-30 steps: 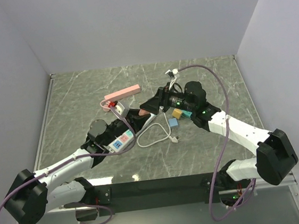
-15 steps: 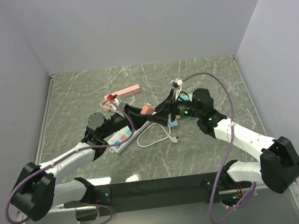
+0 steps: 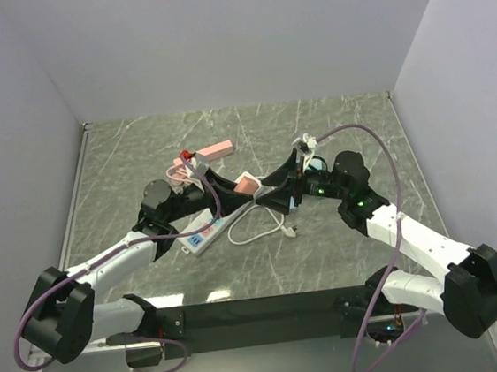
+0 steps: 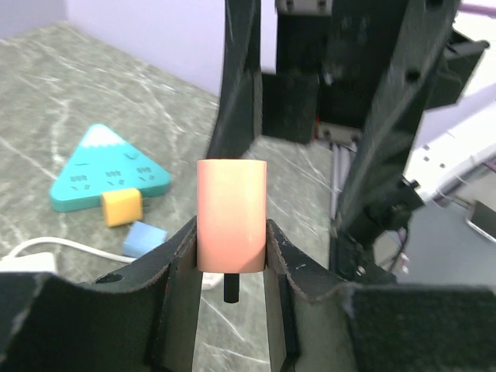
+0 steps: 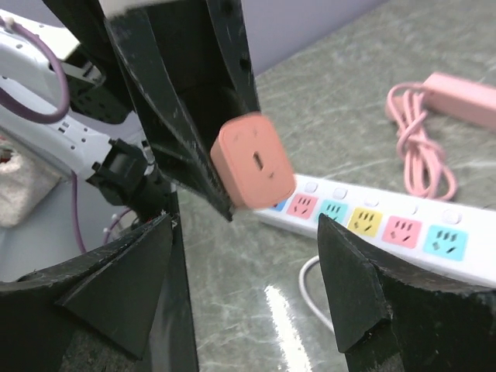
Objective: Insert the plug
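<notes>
I have my left hand (image 4: 230, 234) clamped on one pink plug (image 4: 231, 213); my right hand (image 5: 244, 232) gapes wide, holding nothing. I count two strips on the tabletop (image 3: 138, 153): white strip (image 5: 372, 225), pink strip (image 5: 465, 97).

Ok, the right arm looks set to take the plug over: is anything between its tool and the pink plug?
Nothing visible. The pink plug faces the open right tool across a clear gap; only the left tool touches it, clamped on its sides.
</notes>
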Robot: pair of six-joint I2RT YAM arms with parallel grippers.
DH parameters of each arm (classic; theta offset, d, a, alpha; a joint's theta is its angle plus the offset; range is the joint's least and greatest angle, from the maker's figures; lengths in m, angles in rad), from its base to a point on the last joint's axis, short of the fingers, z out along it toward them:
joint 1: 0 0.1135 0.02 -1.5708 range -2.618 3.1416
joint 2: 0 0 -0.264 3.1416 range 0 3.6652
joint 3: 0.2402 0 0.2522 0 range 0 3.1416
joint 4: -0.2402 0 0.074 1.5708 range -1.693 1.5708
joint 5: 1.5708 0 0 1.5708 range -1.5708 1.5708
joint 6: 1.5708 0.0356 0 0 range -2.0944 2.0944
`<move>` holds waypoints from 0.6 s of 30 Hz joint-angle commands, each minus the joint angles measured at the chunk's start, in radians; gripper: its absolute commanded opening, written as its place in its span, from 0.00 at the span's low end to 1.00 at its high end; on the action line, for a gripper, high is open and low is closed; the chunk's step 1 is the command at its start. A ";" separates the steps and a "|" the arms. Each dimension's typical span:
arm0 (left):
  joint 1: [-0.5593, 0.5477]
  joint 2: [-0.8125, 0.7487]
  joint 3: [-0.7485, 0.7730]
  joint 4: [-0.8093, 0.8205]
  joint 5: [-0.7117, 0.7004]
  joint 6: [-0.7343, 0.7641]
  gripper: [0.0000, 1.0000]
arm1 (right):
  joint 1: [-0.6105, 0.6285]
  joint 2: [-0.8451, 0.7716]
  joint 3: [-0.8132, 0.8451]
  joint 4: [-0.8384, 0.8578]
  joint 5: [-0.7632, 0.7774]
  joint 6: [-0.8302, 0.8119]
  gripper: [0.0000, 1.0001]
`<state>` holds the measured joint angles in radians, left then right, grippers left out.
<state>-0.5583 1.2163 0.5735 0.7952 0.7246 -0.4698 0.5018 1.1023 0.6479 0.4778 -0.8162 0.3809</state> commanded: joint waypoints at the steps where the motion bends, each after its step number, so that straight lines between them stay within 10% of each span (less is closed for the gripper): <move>1: 0.005 -0.024 0.045 0.012 0.108 -0.020 0.01 | -0.026 -0.059 0.004 0.037 -0.021 -0.036 0.81; 18: 0.003 0.042 0.075 0.029 0.205 -0.044 0.01 | 0.021 0.033 0.045 0.137 -0.115 -0.004 0.68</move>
<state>-0.5575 1.2499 0.6067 0.7921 0.8951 -0.5034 0.5022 1.1160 0.6506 0.5495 -0.9016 0.3763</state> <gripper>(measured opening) 0.373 0.699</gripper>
